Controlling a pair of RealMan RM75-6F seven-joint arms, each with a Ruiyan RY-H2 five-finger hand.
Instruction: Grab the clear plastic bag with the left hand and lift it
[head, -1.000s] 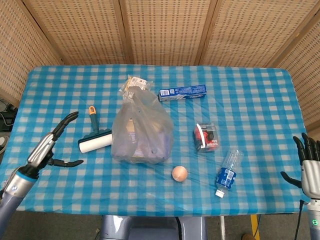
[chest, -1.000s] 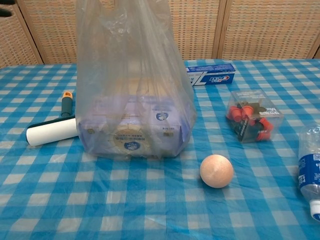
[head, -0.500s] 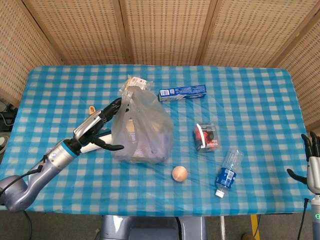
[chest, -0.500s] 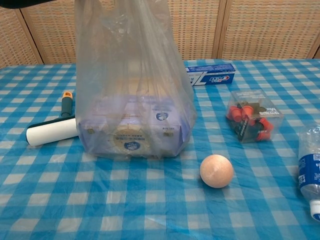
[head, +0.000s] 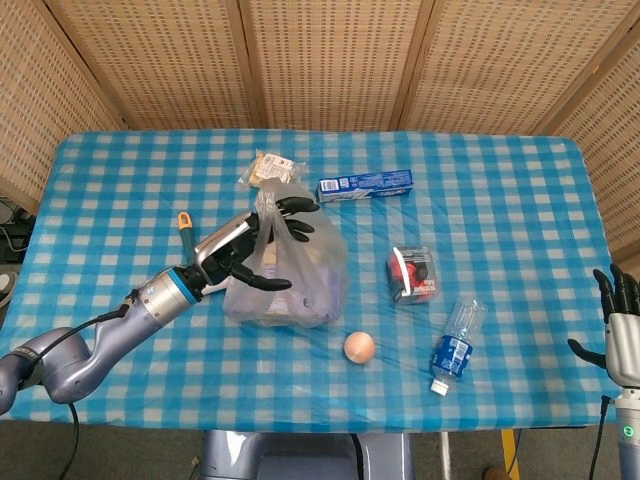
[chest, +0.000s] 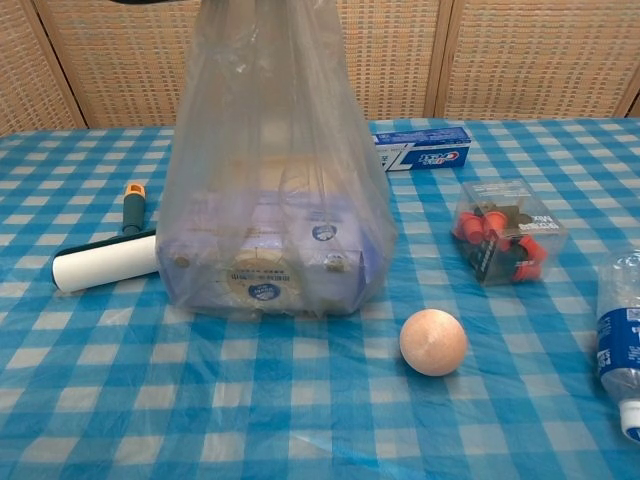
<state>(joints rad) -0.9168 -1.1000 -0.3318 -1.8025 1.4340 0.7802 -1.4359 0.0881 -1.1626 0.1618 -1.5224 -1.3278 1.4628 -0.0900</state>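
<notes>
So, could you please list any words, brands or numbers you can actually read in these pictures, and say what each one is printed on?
None can be read letter for letter.
Toothpaste box: white brand lettering on blue, too blurred.
Box inside the clear plastic bag: round emblem and small print, hazed by the plastic.
Water bottle: blue label, print too small.
Small clear box: dark strip of print, unreadable.
Packet behind the bag: white label, too small.
</notes>
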